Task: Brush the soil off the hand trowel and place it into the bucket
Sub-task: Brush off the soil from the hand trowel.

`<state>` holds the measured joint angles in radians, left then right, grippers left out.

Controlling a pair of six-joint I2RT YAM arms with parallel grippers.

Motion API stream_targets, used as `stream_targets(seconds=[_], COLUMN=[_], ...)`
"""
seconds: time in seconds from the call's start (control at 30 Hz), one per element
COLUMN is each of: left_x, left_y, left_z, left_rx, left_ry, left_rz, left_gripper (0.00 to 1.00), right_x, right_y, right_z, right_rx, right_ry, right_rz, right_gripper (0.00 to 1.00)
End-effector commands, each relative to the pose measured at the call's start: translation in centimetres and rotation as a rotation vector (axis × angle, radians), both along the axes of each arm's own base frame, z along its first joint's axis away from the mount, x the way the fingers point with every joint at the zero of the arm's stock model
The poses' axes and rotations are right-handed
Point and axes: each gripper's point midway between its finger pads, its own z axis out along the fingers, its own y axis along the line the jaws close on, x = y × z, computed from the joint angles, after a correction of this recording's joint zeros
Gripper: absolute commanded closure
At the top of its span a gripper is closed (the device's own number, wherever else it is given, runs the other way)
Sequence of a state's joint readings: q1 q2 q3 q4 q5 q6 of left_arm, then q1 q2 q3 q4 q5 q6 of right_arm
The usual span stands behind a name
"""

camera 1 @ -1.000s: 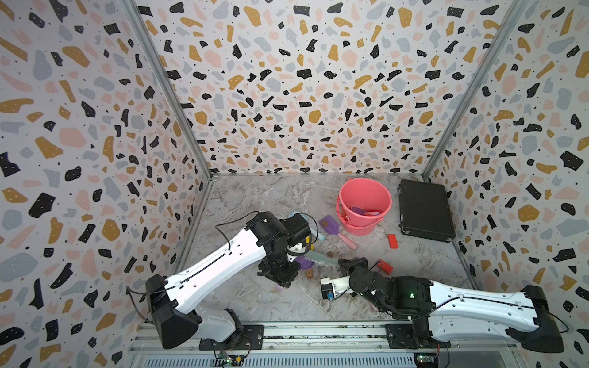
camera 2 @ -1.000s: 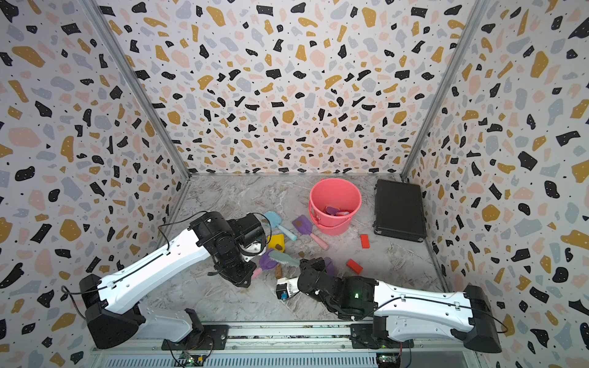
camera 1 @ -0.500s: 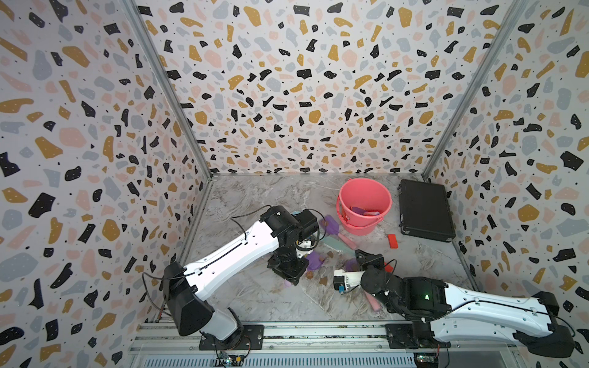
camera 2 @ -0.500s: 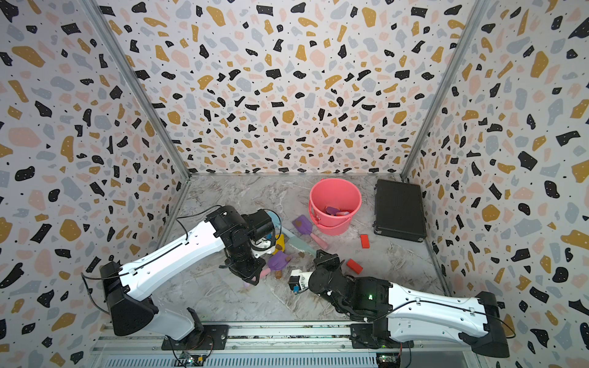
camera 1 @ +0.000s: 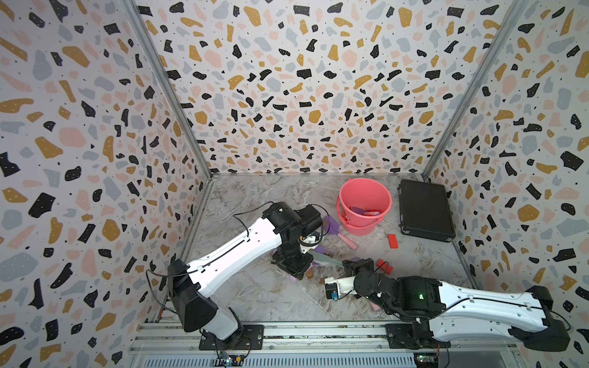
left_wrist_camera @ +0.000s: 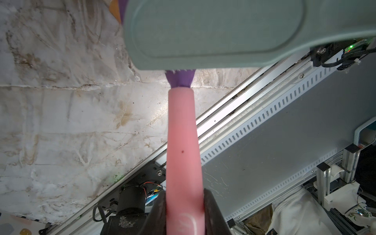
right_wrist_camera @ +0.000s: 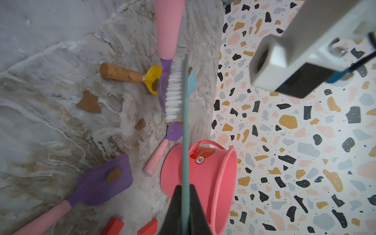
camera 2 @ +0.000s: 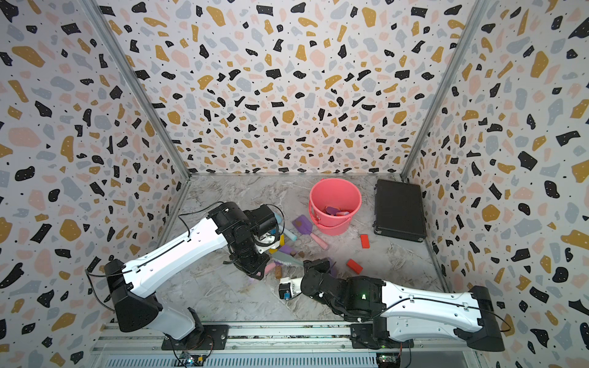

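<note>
Mid-brush: left claw (left_wrist_camera: pixel 184 203) clamped on hand trowel (left_wrist_camera: pixel 181 132), right claw (right_wrist_camera: pixel 185 195) pinching brush (right_wrist_camera: pixel 175 91), bristles against blade. Next – carry it into bucket (right_wrist_camera: pixel 215 173), just ahead of right claw.

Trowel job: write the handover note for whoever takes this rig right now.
Grips: left end effector shut on the pink handle of the held trowel; right end effector shut on the handle of the brush, bristles at the held trowel's blade.
Things: bucket upright at the back, tools already inside; soil bits lie on the table.
Done: trowel and brush are in hand.
Left: finish brushing (whether the blade is clean is unclear), then drop the trowel into the bucket. A second purple trowel on the table carries a soil blob.
</note>
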<state>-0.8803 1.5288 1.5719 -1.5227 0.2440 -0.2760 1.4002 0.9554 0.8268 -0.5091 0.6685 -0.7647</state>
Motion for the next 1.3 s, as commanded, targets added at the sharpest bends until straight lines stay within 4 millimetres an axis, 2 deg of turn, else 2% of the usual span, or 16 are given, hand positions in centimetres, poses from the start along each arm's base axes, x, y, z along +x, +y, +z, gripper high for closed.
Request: stream_targets(seconds=[0.0,0.43,0.53,0.67,0.8,0.93,1.07,1.27], left_x=[0.3,0.5,0.7,0.9,1.8,2.8,4.1,5.0], left_y=[0.4,1.0,1.1,1.1,1.2,0.6,0.5,0.8], left_z=[1.4,2.5,2.8,3.1,3.1,3.9,5.5,7.5], left_rx=[-0.016,-0.035,-0.036,-0.04,-0.025,-0.055,-0.09,-0.142], left_ry=[-0.06,-0.11,-0.125,-0.143,-0.184,-0.236,-0.331,-0.432], left_rz=[0.003,0.023,0.027,0.032,0.046,0.06,0.087,0.113], left_gripper=[1.0,1.0,1.0,1.0,1.0,1.0,1.0,1.0], right_x=[-0.3,1.1,1.7,2.6,2.7,3.5,5.3,4.3], right_y=[-1.7,-5.5,-6.3,-7.1,-6.5,-6.3,-8.0,-5.5], right_z=[-1.6,-3.8,-3.2,-1.0,1.8,3.2,2.4,1.5], right_rx=[-0.025,-0.198,-0.201,-0.091,0.159,0.379,0.525,0.77], right_ry=[0.034,-0.111,-0.139,-0.122,-0.008,0.136,0.347,0.733], right_rz=[-0.037,-0.081,-0.119,-0.214,-0.315,-0.462,-0.728,-0.805], right_gripper=[1.0,1.0,1.0,1.0,1.0,1.0,1.0,1.0])
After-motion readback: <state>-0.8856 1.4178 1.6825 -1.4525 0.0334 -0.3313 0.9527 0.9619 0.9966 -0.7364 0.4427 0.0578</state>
